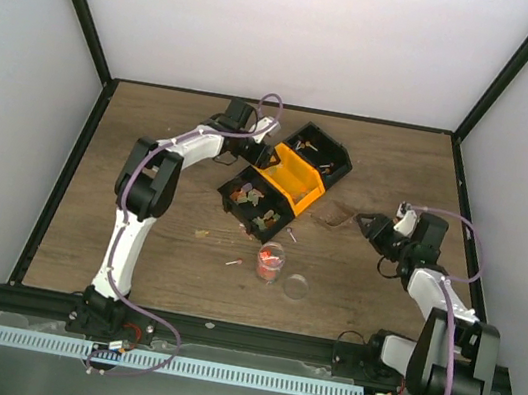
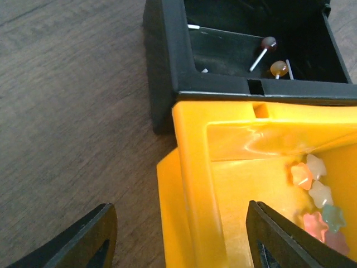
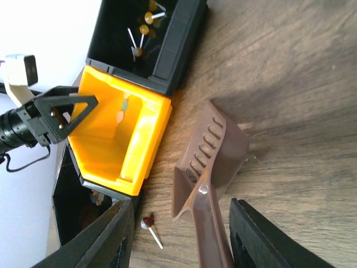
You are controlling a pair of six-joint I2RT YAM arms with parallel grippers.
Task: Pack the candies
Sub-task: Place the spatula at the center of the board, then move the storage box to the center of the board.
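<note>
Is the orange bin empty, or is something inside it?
Not empty. Several pale star-shaped candies lie in a corner of the orange bin, as the left wrist view shows.

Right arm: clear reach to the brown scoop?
Probably yes. The right gripper is open, astride the handle of the scoop, which lies on the table with nothing on top of it.

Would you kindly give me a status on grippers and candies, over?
Left gripper open over orange bin wall. Right gripper open around brown scoop handle. Candies in bin, some loose on table.
</note>
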